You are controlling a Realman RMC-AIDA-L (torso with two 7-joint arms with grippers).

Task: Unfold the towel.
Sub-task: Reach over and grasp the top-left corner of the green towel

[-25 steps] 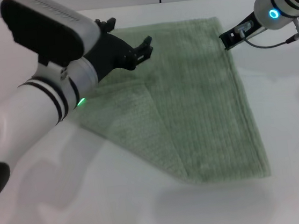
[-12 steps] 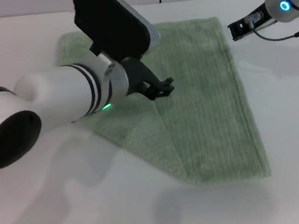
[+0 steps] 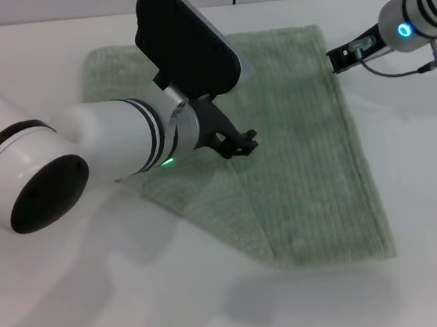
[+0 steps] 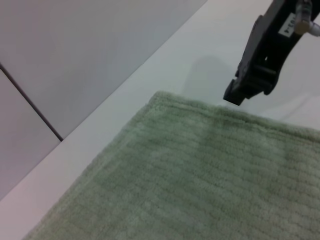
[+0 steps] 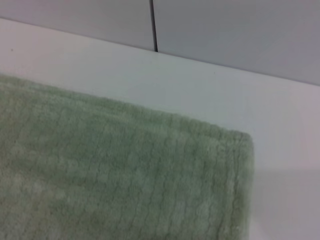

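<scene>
The right gripper point(image 3: 334, 59) has dropped back to the towel's point(image 3: 297, 162) far corner; the left gripper point(image 3: 244, 143) hovers mid-towel. The left gripper is open, the right one closed.

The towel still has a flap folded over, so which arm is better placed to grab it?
Probably the left: the left gripper hangs right over the flap's edge on the towel; the right gripper sits beside its far corner.

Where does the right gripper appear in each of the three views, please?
Head view: the right gripper hangs at the far right corner of the pale sage-green terry towel.
Left wrist view: the same black gripper shows beyond that corner.
Right wrist view: it is not in the picture.
Shared landmark: the towel's far right corner.
</scene>
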